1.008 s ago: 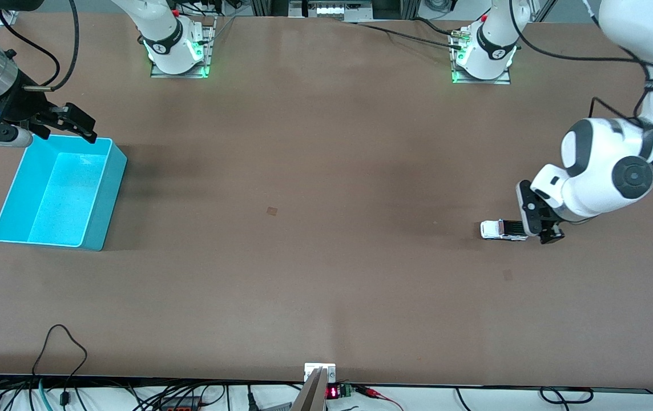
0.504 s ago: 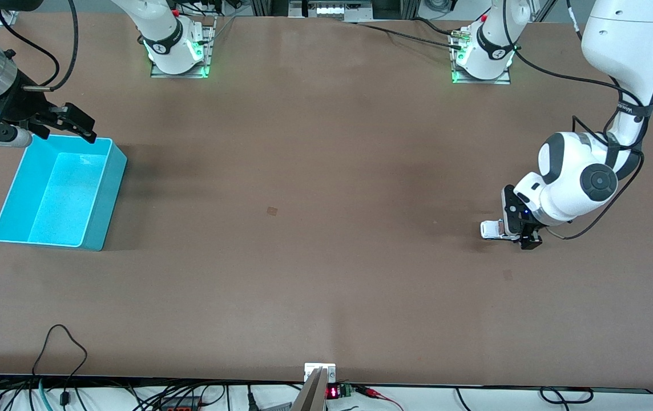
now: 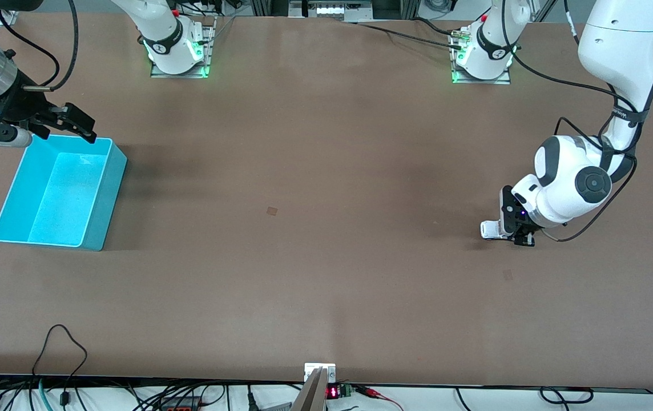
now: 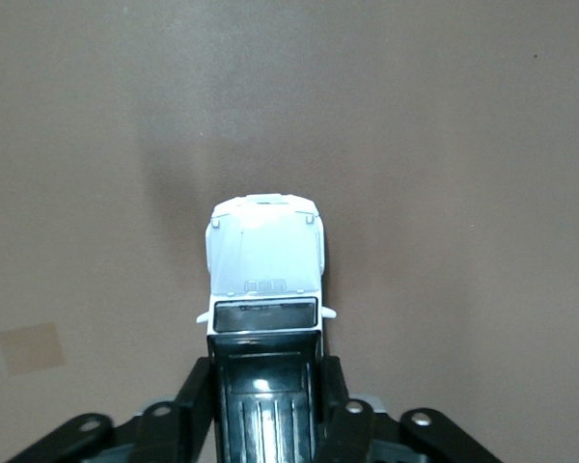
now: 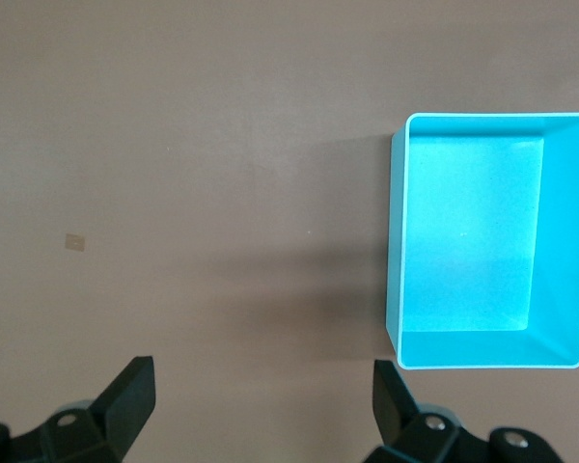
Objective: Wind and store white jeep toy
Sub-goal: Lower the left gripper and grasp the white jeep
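Observation:
The white jeep toy (image 3: pixel 491 229) sits on the brown table toward the left arm's end. In the left wrist view its white hood (image 4: pixel 263 260) points away from the camera. My left gripper (image 3: pixel 518 233) is down at table level over the jeep's rear. Its fingers (image 4: pixel 199 386) press both sides of the black ribbed roof, shut on the jeep. The cyan bin (image 3: pixel 107 194) stands empty toward the right arm's end and also shows in the right wrist view (image 5: pixel 396 241). My right gripper (image 3: pixel 78 124) hovers open and empty (image 5: pixel 261 381) over the bin's edge farthest from the front camera, waiting.
A small tan patch (image 3: pixel 271 210) marks the table's middle. Another patch (image 3: pixel 508 275) lies a little nearer the front camera than the jeep. Cables and a small display (image 3: pixel 332 392) run along the table's front edge.
The left arm has swung in and lowered over the jeep, covering its black roof, and its fingers now grip the jeep's sides. The right arm and the bin have not moved.

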You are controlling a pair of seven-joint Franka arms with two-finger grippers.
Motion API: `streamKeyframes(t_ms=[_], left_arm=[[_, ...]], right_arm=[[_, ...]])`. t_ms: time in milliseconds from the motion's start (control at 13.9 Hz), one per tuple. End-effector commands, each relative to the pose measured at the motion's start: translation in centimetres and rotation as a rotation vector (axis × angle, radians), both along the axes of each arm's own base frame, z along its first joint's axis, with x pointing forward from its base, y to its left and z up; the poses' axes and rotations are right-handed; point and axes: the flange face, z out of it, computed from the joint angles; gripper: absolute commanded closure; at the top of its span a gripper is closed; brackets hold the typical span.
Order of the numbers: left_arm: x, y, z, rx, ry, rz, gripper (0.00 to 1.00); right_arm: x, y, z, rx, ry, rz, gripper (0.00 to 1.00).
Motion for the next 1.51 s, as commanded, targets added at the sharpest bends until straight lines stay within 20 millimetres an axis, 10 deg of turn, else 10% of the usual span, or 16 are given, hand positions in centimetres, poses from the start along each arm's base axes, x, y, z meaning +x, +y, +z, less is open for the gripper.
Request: streamKeyframes(t_ms=[0, 504, 1081, 1441], left_arm=[[0.1, 0.3, -0.2, 0.014, -0.002, -0.032, 0.75], [-0.3, 1.5, -1.6, 0.018, 0.031, -0.014, 0.75], [-1.1, 15.1, -3.7, 0.010, 0.045, 0.000, 0.75], [-1.7, 18.1, -4.0, 0.006, 0.042, -0.014, 0.75]], right_arm=[[-0.3, 0.1, 0.2, 0.000, -0.006, 0.005, 0.00], [-0.3, 0.1, 0.1, -0.001, -0.003, 0.004, 0.00], [-0.2, 0.1, 0.0, -0.001, -0.002, 0.005, 0.00], [-0.2, 0.1, 0.0, -0.001, -0.002, 0.004, 0.00]])
